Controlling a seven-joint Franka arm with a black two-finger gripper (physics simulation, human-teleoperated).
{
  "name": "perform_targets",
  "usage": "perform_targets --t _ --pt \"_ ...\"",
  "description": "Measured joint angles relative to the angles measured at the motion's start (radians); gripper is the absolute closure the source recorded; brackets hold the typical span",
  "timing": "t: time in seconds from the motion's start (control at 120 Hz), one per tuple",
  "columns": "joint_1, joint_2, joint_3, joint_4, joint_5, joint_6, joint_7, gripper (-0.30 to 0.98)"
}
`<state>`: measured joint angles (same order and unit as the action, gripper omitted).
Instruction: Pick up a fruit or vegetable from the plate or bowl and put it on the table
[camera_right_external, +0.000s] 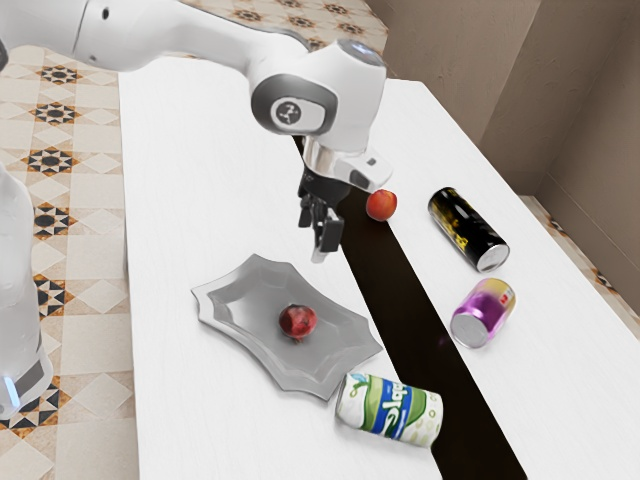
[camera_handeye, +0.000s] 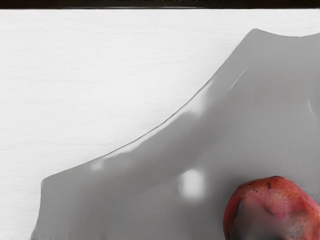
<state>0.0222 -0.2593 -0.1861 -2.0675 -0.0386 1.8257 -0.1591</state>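
A green-and-white can lies beside the plate; on that plate, the pomegranate sits below my hand, slightly toward the exterior view's left. Whether I'm spread or closed, I can't tell.

open air lay between the gripper and the plate; the pomegranate had bare plate floor around it, bounded by the raised rim. the green-and-white can blocked the way just beside one plate corner. a lane along the dark strip ran between the plate and the purple can. the black can and the apple hemmed its far end. bare white tabletop stretched toward the exterior view's left.
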Motion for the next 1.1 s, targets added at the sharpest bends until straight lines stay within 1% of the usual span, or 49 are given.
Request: perform_targets --t 0.125,0.308,0.683,0.867,1.1 --pt "-0.013 0.013 -0.002 0.009 0.001 -0.004 -0.05 0.02" --pt "-0.052 0.009 -0.013 -0.043 -0.022 0.03 -0.111 0.02" --pt "-0.053 0.005 -0.058 -0.155 -0.121 0.108 -0.193 0.02" --pt "-0.049 0.064 -0.062 -0.162 -0.139 0.158 -0.218 0.02" --pt "-0.034 0.083 -0.057 -0.164 -0.143 0.193 -0.24 0.02"
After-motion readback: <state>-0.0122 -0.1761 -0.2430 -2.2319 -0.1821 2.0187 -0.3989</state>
